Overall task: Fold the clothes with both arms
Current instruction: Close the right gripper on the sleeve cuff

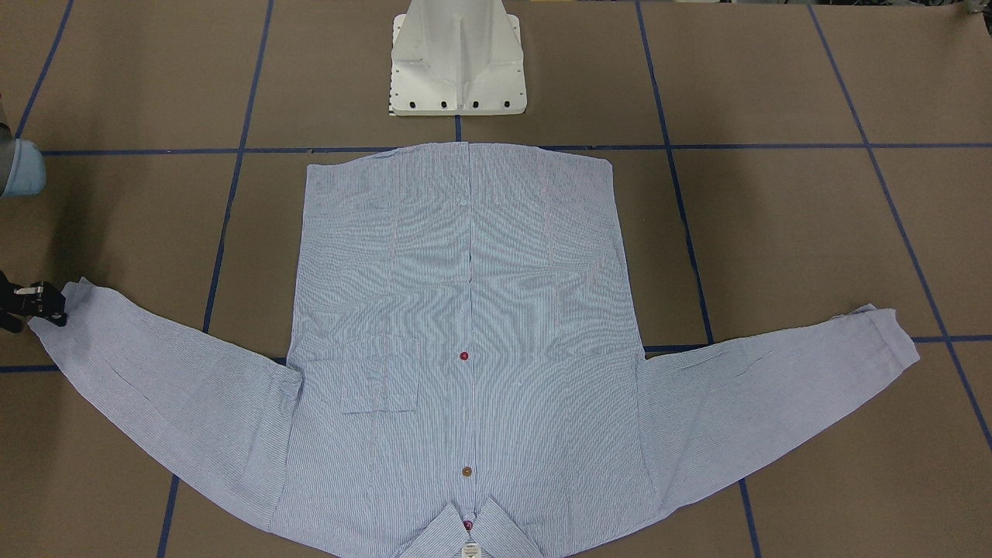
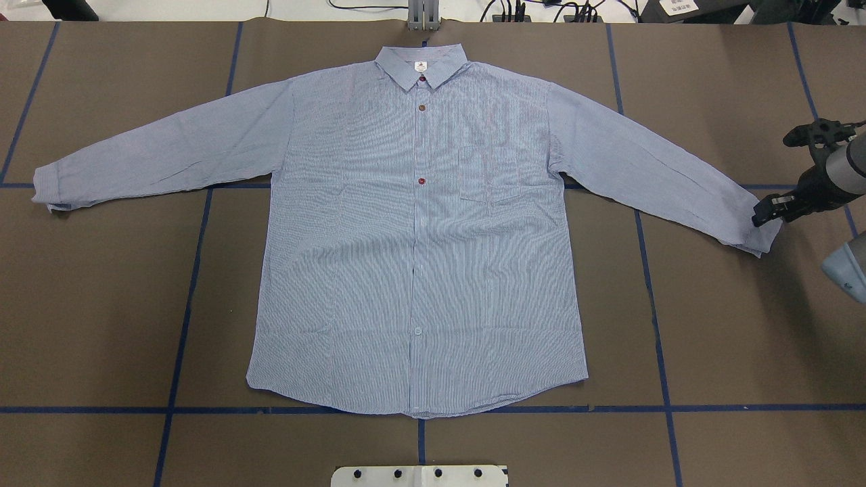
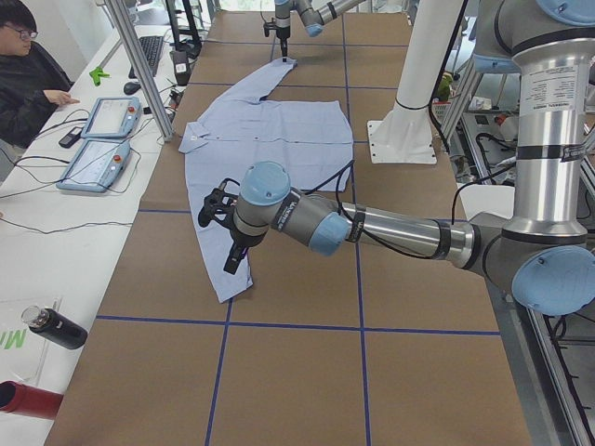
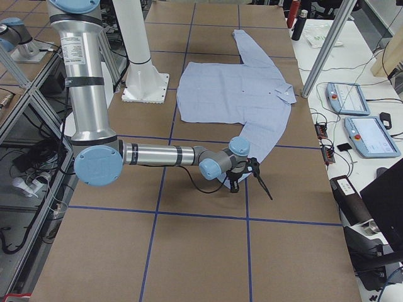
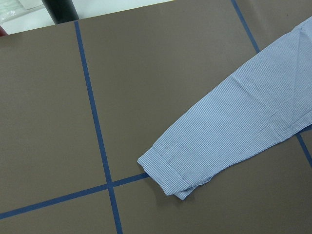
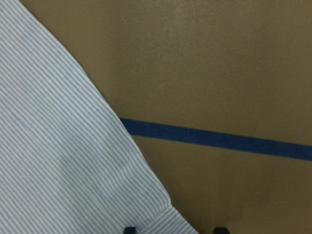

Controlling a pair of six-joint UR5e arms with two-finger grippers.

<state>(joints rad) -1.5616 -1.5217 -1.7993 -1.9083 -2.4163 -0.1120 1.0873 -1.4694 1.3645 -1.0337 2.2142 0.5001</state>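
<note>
Our left gripper [image 3: 231, 262] over one sleeve end — its jaws we cannot tell, the striped shirt [image 2: 413, 237] flat and face-up on the brown table [image 2: 101, 304], sleeves spread, our right gripper [image 2: 759, 218] at the other cuff — jaws parted astride its corner.

Striped blue-and-white shirt [image 2: 419, 237] lies flat, buttoned, sleeves spread on the tabletop [image 2: 710, 325]; right arm [image 4: 157, 154] low at right cuff [image 2: 761, 233], left arm [image 3: 400, 232] over left cuff [image 3: 229, 290].
</note>
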